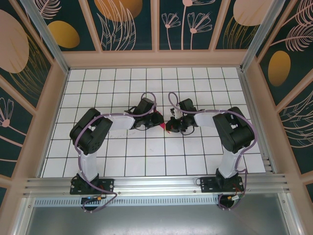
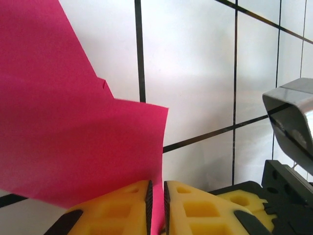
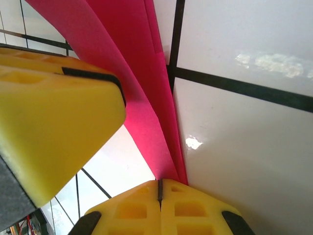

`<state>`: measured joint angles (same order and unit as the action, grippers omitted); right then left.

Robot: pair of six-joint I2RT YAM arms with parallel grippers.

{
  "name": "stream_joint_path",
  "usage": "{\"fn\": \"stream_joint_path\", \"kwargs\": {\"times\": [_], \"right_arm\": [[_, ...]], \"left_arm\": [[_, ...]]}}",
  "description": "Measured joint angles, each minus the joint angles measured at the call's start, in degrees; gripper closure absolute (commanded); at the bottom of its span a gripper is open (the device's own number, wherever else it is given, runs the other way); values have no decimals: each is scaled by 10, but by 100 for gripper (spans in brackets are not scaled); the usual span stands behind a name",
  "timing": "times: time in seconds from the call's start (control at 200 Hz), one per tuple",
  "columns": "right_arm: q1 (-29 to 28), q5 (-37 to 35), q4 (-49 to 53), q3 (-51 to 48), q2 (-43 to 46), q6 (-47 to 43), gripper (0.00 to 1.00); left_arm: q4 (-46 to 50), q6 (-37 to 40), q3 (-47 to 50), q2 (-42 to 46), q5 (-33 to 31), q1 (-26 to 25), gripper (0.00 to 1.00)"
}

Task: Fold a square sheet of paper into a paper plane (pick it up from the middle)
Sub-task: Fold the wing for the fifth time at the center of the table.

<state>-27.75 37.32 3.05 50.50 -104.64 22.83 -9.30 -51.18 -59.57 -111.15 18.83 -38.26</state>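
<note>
**Fingers of the right gripper clamp pink paper (image 1: pixel 162 126) at mid-table**

From above, the left gripper (image 1: pixel 155 119) and the right gripper (image 1: pixel 172 125) meet tip to tip near the centre of the white tiled table (image 1: pixel 146 156). The pink paper shows as a small magenta scrap between them and just below their tips.

In the left wrist view, the left gripper's 2 yellow fingers (image 2: pixel 122 210) stand almost together, with only a thin slit between their dark inner edges. The paper runs down into that slit, but these fingers don't pinch it. Above them it spreads up and to the left as 1 broad flap with a stepped upper edge and a straight right edge. Just beside them on the right sits a yellow finger of the right gripper (image 2: pixel 242 200), with black housing around it.

In the right wrist view, the right gripper's 2 yellow fingers (image 3: pixel 190 210) are pressed flat against each other with no gap. The paper comes down from the top as a narrow strip of several folded layers with parallel creases. It tapers into the seam between these fingers, which nip its lower end. A large yellow finger of the left gripper (image 3: pixel 54 112) sits on the left, overlapping the strip's left side.

The paper's surface reads as plain magenta in both wrist views.
</note>
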Motion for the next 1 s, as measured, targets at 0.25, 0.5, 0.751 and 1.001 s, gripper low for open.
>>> {"fn": "stream_joint_path", "kwargs": {"times": [0.25, 0.5, 0.751, 1.001], "right_arm": [[3, 2, 0, 0, 0, 0, 96], [3, 2, -3, -7, 1, -1, 96], [4, -9, -5, -46, 34, -5, 96], [4, -21, 38, -65, 88, 0, 95]], "left_arm": [[19, 1, -13, -22, -20, 0, 85], [57, 1, -35, -28, -30, -1, 86], [66, 1, -40, -29, -33, -1, 86], [69, 1, -42, -29, -33, -1, 86]]}}
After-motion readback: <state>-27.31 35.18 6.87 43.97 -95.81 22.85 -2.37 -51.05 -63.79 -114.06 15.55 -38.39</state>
